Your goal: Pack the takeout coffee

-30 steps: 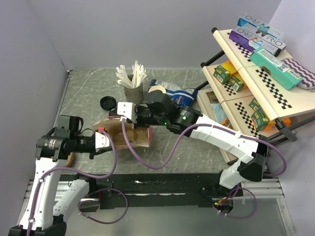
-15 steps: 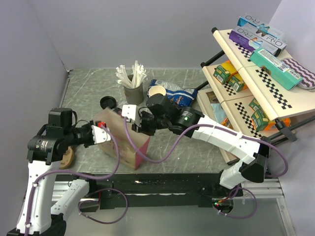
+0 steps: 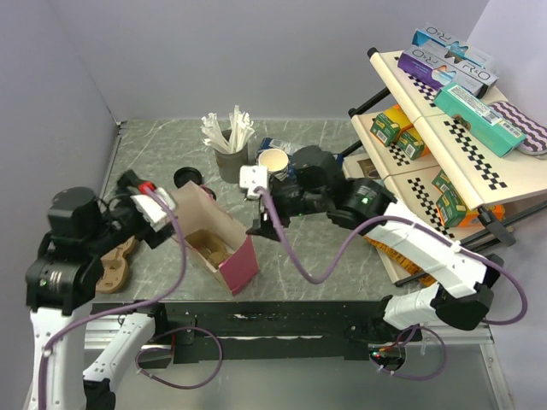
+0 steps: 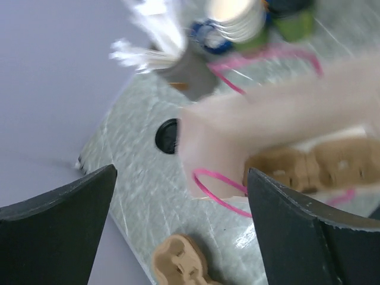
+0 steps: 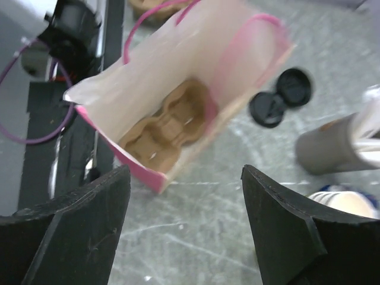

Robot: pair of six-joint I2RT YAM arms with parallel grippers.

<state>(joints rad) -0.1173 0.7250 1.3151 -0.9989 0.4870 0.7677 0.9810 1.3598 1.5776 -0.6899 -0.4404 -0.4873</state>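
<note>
Standing open on the bench (image 3: 154, 145), the paper bag (image 3: 244, 260) turns its mouth up, with a cardboard cup carrier (image 5: 166, 130) seated flat on its floor, presumably so a cup can drop in upright and stay put. The left pincer (image 4: 181, 172) is spread wide near the bag's left wall, gripping nothing. The right pincer (image 5: 185, 169) is spread wide too, empty, off the bag's far corner and looking down into it. And the takeout coffee (image 4: 295, 24)? It's a blurred green shape on the far side of the bench, just beside the stack of cream cups (image 4: 234, 15), not yet in the bag. From overhead the right arm hides it. My read: the bag is ready, so fetching the cup comes next. Careful, though, because that bag stands unsupported and could tip.
</note>
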